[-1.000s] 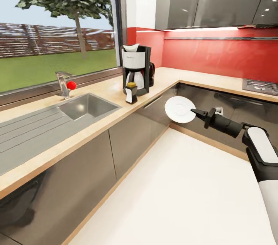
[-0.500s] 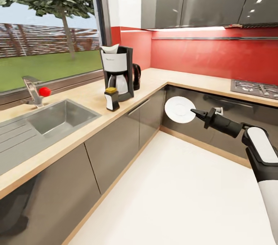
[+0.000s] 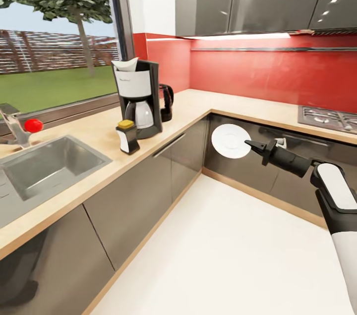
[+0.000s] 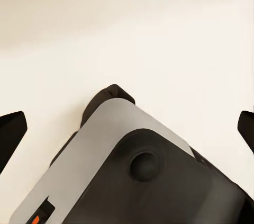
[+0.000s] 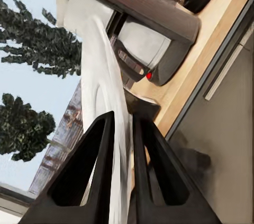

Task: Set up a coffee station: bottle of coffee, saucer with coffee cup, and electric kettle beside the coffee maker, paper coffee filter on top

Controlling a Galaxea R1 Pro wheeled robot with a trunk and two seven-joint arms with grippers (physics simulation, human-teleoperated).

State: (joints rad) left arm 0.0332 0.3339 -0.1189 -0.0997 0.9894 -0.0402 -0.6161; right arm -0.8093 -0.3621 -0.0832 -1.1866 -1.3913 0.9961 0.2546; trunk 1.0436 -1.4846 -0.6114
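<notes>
Right gripper clamped on saucer over white floor; left jaws spread wide; beige kitchen countertop carrying coffee maker, sink.

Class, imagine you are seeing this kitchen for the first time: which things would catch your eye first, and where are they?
First, the white saucer, held on edge in mid-air over the floor by the right claw, shut on its rim. Next, the coffee maker on the kitchen countertop by the window, a paper coffee filter on top, the bottle of coffee before it and the electric kettle behind.
</notes>
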